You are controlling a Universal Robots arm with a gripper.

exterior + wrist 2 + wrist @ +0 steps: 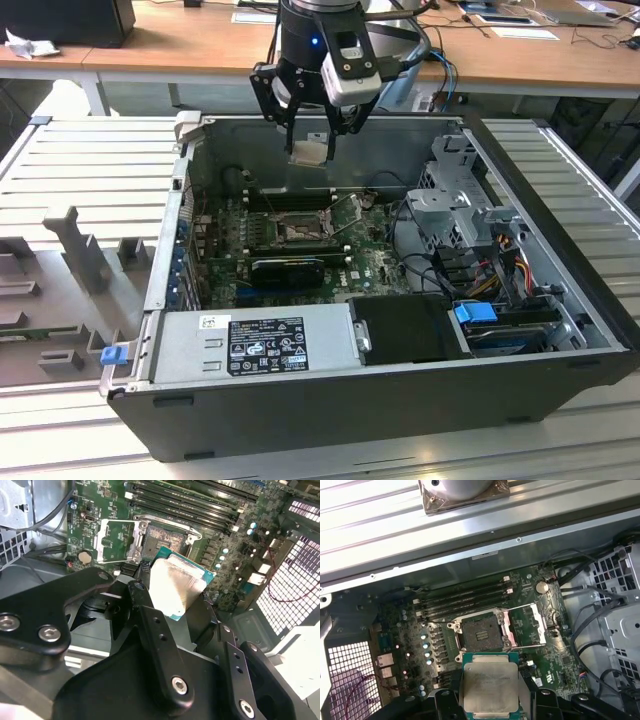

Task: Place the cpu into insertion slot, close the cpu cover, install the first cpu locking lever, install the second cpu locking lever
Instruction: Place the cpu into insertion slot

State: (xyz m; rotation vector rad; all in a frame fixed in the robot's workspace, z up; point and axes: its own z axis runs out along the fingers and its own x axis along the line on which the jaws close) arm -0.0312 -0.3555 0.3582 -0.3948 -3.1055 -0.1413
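So gripper point(311, 150) jaws, chip-width apart, clamp cpu point(488, 685) edges, w/ insertion slot point(482, 632) uncovered.

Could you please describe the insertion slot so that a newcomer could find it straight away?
Inside the open computer case, find the green motherboard. Beside its long black connectors lies the insertion slot: the only square socket, dark-centred with a silver rim.

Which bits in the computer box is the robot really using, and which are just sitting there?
For the job: black tool gripping the small square silver-topped cpu chip; square silver-rimmed insertion slot with dark centre; thin silver hinged cpu cover frame, flipped open.
Just there: silver metal power box; long black memory slots; round silver coin battery; blue plastic clip.
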